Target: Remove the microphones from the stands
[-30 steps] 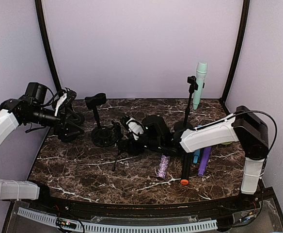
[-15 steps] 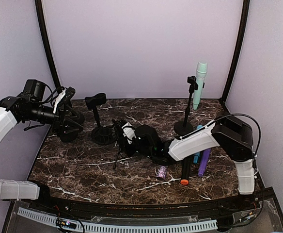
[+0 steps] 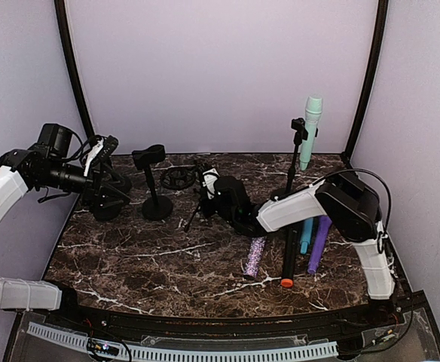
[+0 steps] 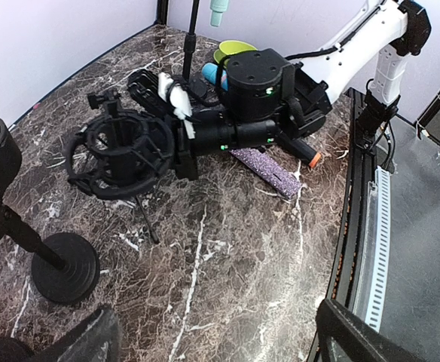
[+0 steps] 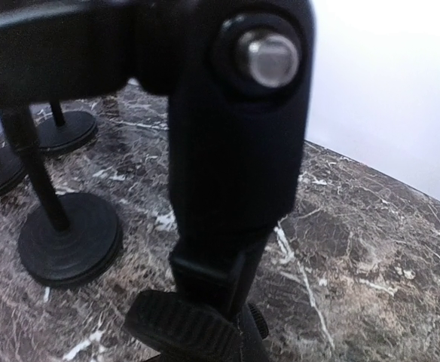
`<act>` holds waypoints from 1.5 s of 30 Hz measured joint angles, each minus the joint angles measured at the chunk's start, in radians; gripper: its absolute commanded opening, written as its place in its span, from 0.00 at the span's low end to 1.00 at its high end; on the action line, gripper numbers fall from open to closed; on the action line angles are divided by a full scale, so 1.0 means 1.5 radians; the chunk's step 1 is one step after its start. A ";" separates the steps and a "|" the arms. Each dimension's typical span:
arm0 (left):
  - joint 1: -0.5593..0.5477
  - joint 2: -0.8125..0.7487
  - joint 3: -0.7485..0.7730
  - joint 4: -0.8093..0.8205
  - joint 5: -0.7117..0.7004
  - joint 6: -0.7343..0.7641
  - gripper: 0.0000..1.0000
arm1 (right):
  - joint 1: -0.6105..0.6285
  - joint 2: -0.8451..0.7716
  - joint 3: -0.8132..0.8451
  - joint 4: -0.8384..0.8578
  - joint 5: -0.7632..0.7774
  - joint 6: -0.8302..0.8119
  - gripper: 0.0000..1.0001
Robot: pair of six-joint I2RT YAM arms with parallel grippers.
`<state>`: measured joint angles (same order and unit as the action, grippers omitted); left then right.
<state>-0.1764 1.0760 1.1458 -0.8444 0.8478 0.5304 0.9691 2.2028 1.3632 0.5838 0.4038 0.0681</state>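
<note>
Two claws: the left claw (image 3: 105, 173) gaped apart at the far left, the right claw (image 3: 205, 185) clamped a black shock mount (image 3: 178, 179). The teal microphone (image 3: 310, 130) stood clipped in its stand (image 3: 291, 170), far right.

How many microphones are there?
5: a mint mic clipped in the stand at back right; glitter mic, black mic, blue mic, purple mic lying front right. Others may be hidden.

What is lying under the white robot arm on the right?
Four microphones lie on the table there: a glittery purple one, a black one with an orange end, a blue one and a purple one. The arm covers their far ends.
</note>
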 measured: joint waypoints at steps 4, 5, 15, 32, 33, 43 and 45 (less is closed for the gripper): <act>0.000 0.006 0.000 0.000 -0.003 0.006 0.92 | -0.026 0.075 0.121 -0.033 -0.005 0.024 0.00; 0.000 0.006 0.000 0.000 -0.003 0.006 0.92 | -0.033 0.099 0.166 -0.056 -0.009 0.033 0.00; 0.007 0.028 0.000 0.001 -0.005 0.011 0.92 | -0.069 0.216 0.396 -0.165 -0.084 0.156 0.39; 0.007 0.016 0.000 0.000 -0.005 0.015 0.92 | -0.057 0.178 0.279 -0.141 -0.076 0.132 0.61; 0.007 0.012 0.000 0.000 -0.005 0.015 0.92 | -0.057 0.179 0.289 -0.158 -0.076 0.132 0.59; 0.007 -0.006 0.002 -0.007 -0.008 0.011 0.92 | -0.059 0.141 0.240 -0.216 -0.047 0.196 0.51; 0.007 -0.006 0.002 -0.008 -0.007 0.011 0.92 | -0.060 0.120 0.181 -0.211 -0.050 0.218 0.46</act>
<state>-0.1654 1.0668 1.1481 -0.8562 0.8368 0.5465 0.8791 2.3825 1.6341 0.2672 0.3294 0.3950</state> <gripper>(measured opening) 0.921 0.513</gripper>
